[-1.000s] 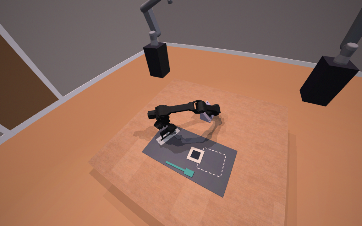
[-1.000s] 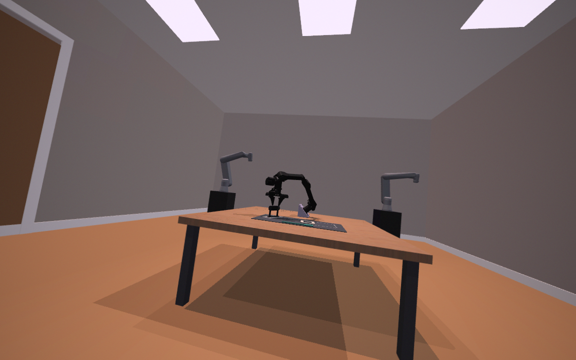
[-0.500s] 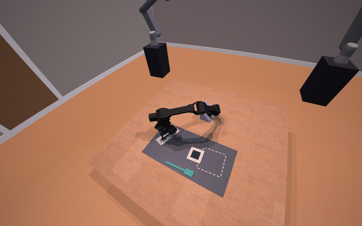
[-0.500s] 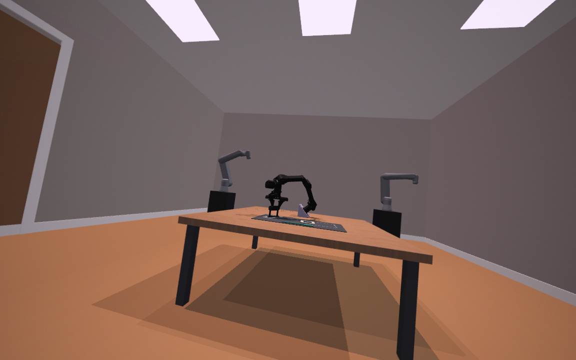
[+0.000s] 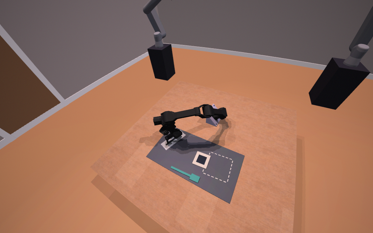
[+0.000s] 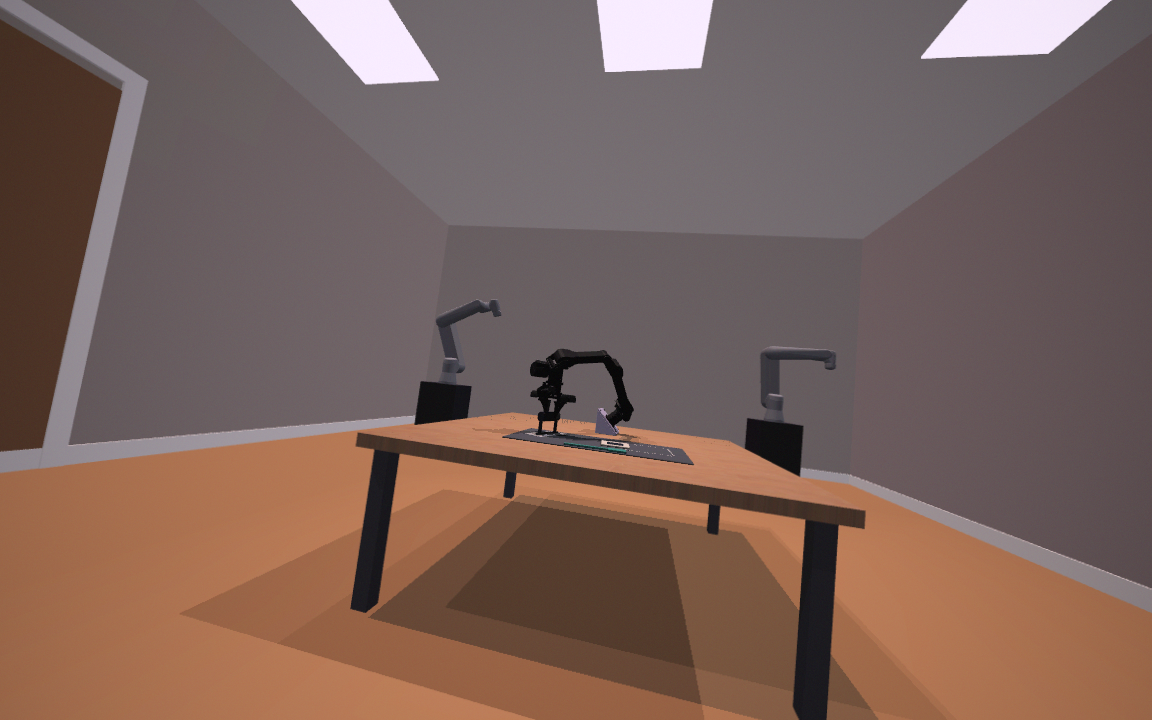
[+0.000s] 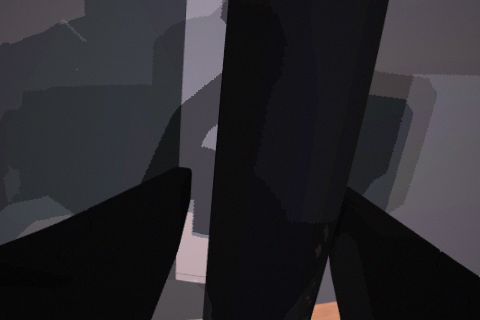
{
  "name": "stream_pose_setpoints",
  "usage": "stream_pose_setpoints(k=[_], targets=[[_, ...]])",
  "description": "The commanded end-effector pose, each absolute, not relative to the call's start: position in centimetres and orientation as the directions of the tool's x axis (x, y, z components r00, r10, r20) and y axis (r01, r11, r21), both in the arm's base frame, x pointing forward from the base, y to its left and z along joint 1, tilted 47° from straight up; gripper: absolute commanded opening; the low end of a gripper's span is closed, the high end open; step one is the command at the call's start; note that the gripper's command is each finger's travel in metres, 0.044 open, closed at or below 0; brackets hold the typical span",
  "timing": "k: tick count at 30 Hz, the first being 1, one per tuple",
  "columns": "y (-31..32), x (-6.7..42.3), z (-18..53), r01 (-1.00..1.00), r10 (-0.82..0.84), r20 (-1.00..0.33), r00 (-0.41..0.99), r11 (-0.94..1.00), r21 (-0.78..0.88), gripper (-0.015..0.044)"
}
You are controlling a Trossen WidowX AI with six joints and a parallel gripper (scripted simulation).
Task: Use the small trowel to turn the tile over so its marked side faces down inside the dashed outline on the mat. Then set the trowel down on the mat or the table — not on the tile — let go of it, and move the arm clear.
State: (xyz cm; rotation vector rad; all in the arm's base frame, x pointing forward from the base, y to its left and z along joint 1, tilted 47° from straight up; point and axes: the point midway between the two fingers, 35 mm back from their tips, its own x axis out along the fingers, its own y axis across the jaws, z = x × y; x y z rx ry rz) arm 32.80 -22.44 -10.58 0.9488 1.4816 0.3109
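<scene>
End effector point(image 5: 174, 135) point(image 6: 548, 412) point(image 7: 260, 192): closing its fingers around black cylindrical handle point(image 5: 169, 141) point(image 6: 548, 417) point(image 7: 280, 110) | tile point(image 5: 195, 163) point(image 6: 614, 443): lying dark square up, overlapping dashed outline's edge point(image 5: 230, 171) | teal tool point(image 5: 194, 177): lying on mat point(image 5: 222, 191) point(image 6: 669, 456)

Probably a robotics lab: gray arms point(image 5: 367, 28) point(image 6: 770, 371) on black pedestals point(image 5: 338, 83) point(image 6: 774, 445) flank the table point(image 5: 263, 130) point(image 6: 607, 471).

Claw point(image 5: 169, 141) point(image 6: 548, 417) point(image 7: 260, 192) pointing down, fingers partly apart.
</scene>
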Motion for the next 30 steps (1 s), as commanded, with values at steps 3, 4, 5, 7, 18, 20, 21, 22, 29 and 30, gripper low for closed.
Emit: stream_pose_setpoints(k=[3,4,5,7,18,20,21,22,29,30], targets=[[-22.16,32.94,-10.51,0.366,0.71,-0.692,0.129,0.614,0.699,0.0143],[-22.16,32.94,-10.51,0.366,0.71,-0.692,0.129,0.614,0.699,0.0137],[-22.16,32.94,-10.51,0.366,0.71,-0.692,0.129,0.614,0.699,0.013],[-22.16,32.94,-10.51,0.366,0.71,-0.692,0.129,0.614,0.699,0.013],[-22.16,32.94,-10.51,0.512,0.71,-0.692,0.129,0.55,0.66,0.013],[-22.16,32.94,-10.51,0.562,0.71,-0.692,0.129,0.522,0.641,0.013],[-22.16,32.94,-10.51,0.586,0.71,-0.692,0.129,0.508,0.631,0.013],[-22.16,32.94,-10.51,0.609,0.71,-0.692,0.129,0.493,0.621,0.013],[-22.17,32.94,-10.51,0.755,0.71,-0.692,0.129,0.382,0.533,0.013],[-22.17,32.94,-10.51,0.774,0.71,-0.692,0.129,0.364,0.519,0.013]])
